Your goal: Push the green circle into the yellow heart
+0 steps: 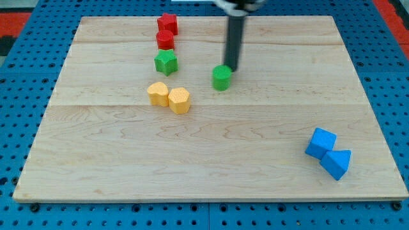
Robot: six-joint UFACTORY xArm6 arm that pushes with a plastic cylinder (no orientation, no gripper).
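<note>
**Tip behind the green circle**

The arm is cut off at the view's top; only its upright dark rod shows. My tip point(229, 68), an end effector with nothing to grasp, touches the green round block point(222, 78) on the pale wooden counter point(211, 160). The yellow heart-shaped block point(179, 100) lies to the view's lower left.

2 red blocks point(167, 31) lined up toward view's top, green star point(165, 62) below them, 2 touching blue blocks point(328, 153) at right, wooden board point(211, 166)
</note>
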